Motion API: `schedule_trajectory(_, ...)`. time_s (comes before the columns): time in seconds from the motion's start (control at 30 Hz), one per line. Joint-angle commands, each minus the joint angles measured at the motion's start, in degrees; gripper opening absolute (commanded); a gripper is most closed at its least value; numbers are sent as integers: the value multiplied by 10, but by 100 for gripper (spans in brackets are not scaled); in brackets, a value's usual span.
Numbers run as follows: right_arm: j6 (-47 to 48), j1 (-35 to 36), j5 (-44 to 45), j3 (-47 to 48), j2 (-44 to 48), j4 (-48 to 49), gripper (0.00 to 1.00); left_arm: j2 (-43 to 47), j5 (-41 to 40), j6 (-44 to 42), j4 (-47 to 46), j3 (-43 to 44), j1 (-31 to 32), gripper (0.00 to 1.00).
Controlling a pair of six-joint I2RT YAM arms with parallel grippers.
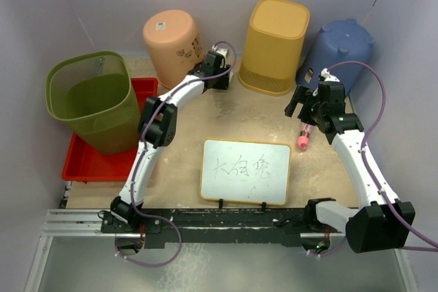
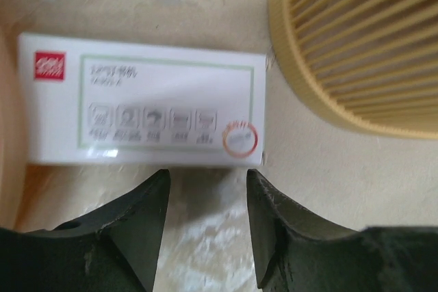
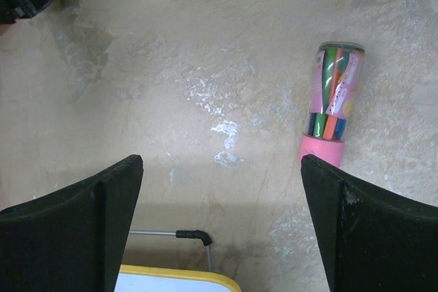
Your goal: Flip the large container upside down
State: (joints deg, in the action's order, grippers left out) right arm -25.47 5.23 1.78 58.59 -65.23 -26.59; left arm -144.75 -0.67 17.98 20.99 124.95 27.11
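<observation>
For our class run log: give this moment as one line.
left gripper: open, facing white box | right gripper: open, empty | green bin: upright

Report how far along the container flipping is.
Done: the peach bin, yellow bin and blue bin look bottom up. In hand: nothing; the left gripper hovers open and empty near a white box, the right gripper hangs open and empty. Left: the green bin, the only one mouth up, stands ungripped on the red tray.
</observation>
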Motion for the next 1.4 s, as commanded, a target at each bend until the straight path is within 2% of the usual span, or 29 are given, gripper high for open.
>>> schedule_trajectory(0.0, 6, -1, -2, 15, 15, -1, 99, -49, 29, 25, -64, 79, -1, 47)
schedule_trajectory(0.13, 8, -1, 0, 14, 20, -4, 99, -30, 88, 16, -149, 45, 18, 48)
schedule_trajectory(0.27, 7, -1, -3, 13, 18, -3, 99, 36, 114, -13, -219, -42, 37, 50)
schedule_trajectory(0.47, 3, -1, -17, 9, 6, 10, 99, 144, 152, 0, -231, -127, 33, 51)
schedule_trajectory(0.57, 2, -1, -23, 9, -2, 16, 99, 199, 118, -8, -198, -155, 34, 51)
schedule_trajectory(0.7, -1, -1, -30, 6, -13, 27, 99, 239, -2, 11, -152, -191, 33, 51)
schedule_trajectory(0.9, -1, -1, -46, 21, -24, 25, 98, 204, -115, 6, -120, -199, 32, 58)
schedule_trajectory(1.17, 1, -2, -38, 15, -8, 21, 98, 116, -121, 12, -116, -153, 20, 66)
schedule_trajectory(1.3, 3, -1, -31, 13, -2, 16, 99, 93, -115, 48, -145, -143, 12, 67)
schedule_trajectory(1.37, 2, -1, -29, 15, -2, 15, 99, 82, -137, 58, -160, -135, 12, 68)
